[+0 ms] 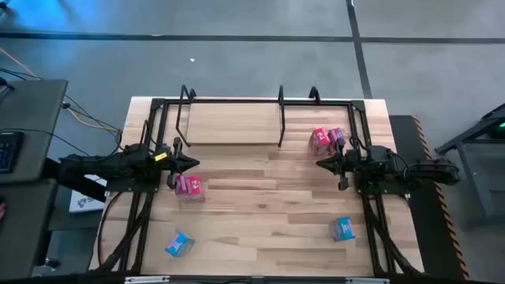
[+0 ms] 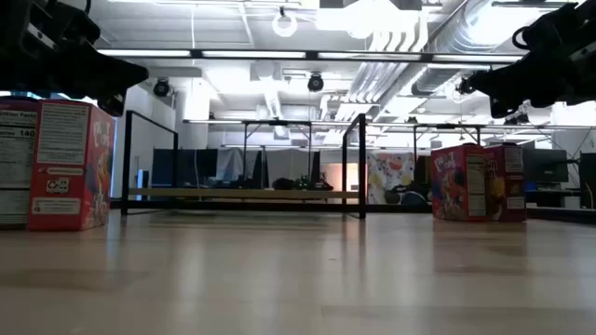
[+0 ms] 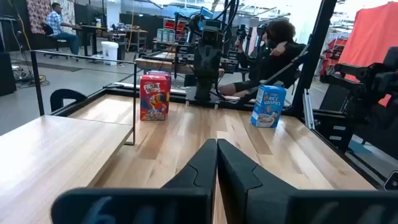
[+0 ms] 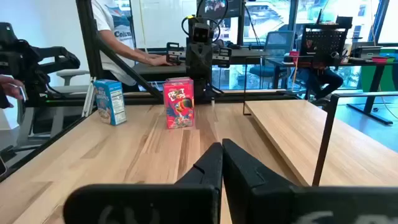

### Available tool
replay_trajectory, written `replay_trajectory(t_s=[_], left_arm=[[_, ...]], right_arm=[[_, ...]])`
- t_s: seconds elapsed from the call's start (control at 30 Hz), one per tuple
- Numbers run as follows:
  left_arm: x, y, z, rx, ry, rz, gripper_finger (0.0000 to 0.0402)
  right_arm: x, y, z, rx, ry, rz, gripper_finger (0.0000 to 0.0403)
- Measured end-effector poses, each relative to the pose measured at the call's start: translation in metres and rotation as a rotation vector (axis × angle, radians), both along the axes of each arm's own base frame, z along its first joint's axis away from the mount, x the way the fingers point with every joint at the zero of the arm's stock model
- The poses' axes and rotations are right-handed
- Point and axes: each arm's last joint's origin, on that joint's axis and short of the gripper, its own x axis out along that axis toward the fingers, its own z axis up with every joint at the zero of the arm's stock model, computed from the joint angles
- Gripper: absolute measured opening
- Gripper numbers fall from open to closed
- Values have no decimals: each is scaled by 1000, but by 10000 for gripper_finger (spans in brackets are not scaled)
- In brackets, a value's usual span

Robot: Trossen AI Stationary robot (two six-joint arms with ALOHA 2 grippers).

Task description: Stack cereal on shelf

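Shelf [image 1: 237, 125]: light board in a thin black frame, at the far middle of the table [image 1: 268, 213], bare on top. Upright rails at its ends.

Cereal, all placed from the shelf:
- Two pink boxes [image 1: 325, 140] just off the shelf's right end, side by side and touching, upright on the table. Same pair seen at the right of the low view [image 2: 477, 182].
- Two pink boxes by the left arm [image 1: 188, 187], nearer than the shelf's left end, standing on the table; large at the left edge of the low view [image 2: 58, 166].
- Blue box, near left [image 1: 180, 244], well clear of the shelf, toward the table's front-left corner, turned at an angle.
- Blue box, near right [image 1: 342, 229], well clear of the shelf, toward the front-right, also slightly turned.

Left gripper [image 1: 192, 163]: held above the table just in front of the shelf's left end, pointing inward, beside and above the pink boxes, not touching them. Jaws pressed together, nothing between them; own wrist view shows the two dark fingers [image 3: 198, 171] meeting.

Right gripper [image 1: 322, 163]: held above the table in front of the shelf's right end, pointing inward, just nearer than the two pink boxes, apart from them. Jaws pressed together, empty; fingers [image 4: 242, 169] meet in own wrist view.

People seated at desks in the room beyond the table.
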Motion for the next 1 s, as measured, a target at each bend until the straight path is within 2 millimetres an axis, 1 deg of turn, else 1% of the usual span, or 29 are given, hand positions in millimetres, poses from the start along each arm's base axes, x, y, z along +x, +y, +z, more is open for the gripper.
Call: replay_trajectory(t_s=[0.6, 0.67, 0.7, 0.73, 0.83, 0.9, 0.97, 1.0], left_arm=[[0, 0, 0, -1, 0, 0, 5], [0, 0, 0, -1, 0, 0, 5], [0, 0, 0, -1, 0, 0, 5], [0, 0, 0, -1, 0, 0, 5], [0, 0, 0, 0, 0, 0, 5], [0, 0, 0, 0, 0, 0, 5], [0, 0, 0, 0, 0, 0, 5], [0, 0, 0, 0, 0, 0, 5]], right_arm=[[0, 0, 0, 0, -1, 0, 0], [0, 0, 1, -25, -13, -1, 0], [0, 0, 6, -41, -63, -8, 0], [-1, 0, 15, -17, -150, -7, 0], [-11, 0, 45, 175, -482, 42, 0], [-21, -1, 60, 292, -677, 33, 0], [-32, -5, 70, 382, -849, -47, 0], [-35, -7, 74, 437, -888, -110, 0]])
